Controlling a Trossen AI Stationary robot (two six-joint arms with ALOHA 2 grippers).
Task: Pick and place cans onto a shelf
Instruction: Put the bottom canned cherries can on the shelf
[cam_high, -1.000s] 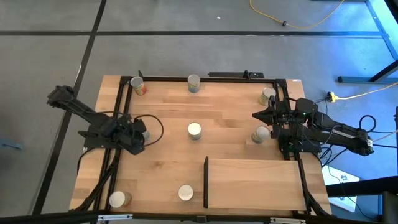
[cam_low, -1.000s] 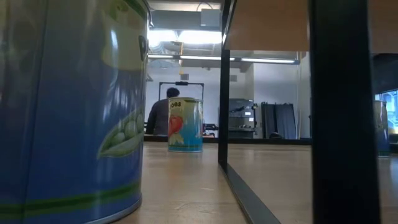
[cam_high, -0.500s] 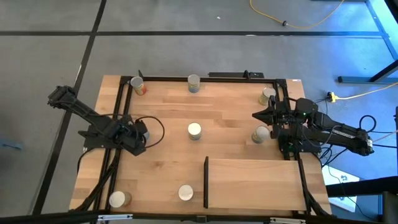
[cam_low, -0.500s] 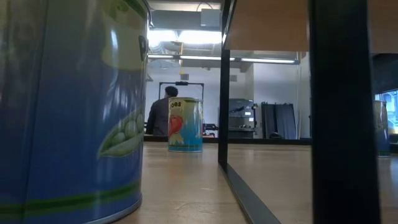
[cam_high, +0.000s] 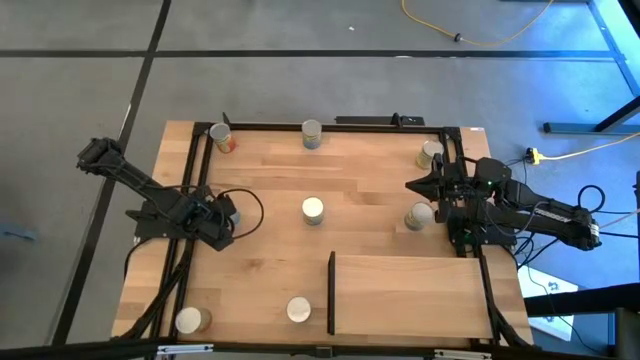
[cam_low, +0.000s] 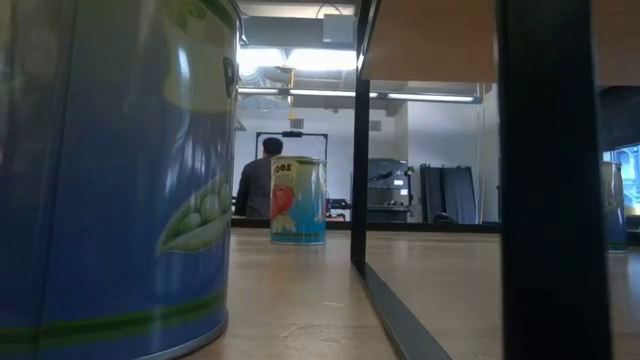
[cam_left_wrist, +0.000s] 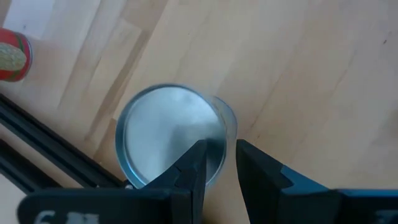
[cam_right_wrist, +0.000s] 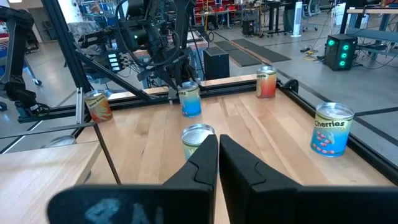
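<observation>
Fingers (cam_left_wrist: 193, 169) of the left gripper (cam_left_wrist: 219, 163) stand narrowly apart, pointing down over a can (cam_left_wrist: 168, 134) with a plain silvery top. One finger lies over the lid and the other just outside the rim; whether either touches the can cannot be told. Beyond that can from the fingers, black frame rails (cam_left_wrist: 43, 155) cross the wooden table (cam_left_wrist: 298, 74), and on that can's side of them shows a red can (cam_left_wrist: 13, 55) with a yellow picture.

The right gripper (cam_right_wrist: 218, 142) has its fingers pressed almost together and holds nothing. Just ahead of its tips stands a silver-topped can (cam_right_wrist: 198, 138). Farther on in the same line is a blue can (cam_right_wrist: 190, 99), with the left arm (cam_right_wrist: 155, 37) behind it. Off to one side of the fingers stands a can (cam_right_wrist: 332, 129) marked "Cherries", and beyond it an orange-labelled can (cam_right_wrist: 266, 83). To the other side is a yellow-labelled can (cam_right_wrist: 97, 106), and nearer the fingers on that side the pale shelf (cam_right_wrist: 37, 168) with its thin black bar.

From above, the shelf (cam_high: 410, 295) lies well apart from both grippers with no can on it; two cans (cam_high: 298, 310) (cam_high: 188, 320) stand beside its black bar end.

At table height a large blue can (cam_low: 110, 180) pictured with peas fills the near side. A farther can (cam_low: 298, 200) shows the letters "oes" above a red fruit, and a person (cam_low: 262, 180) sits in the room behind it.
</observation>
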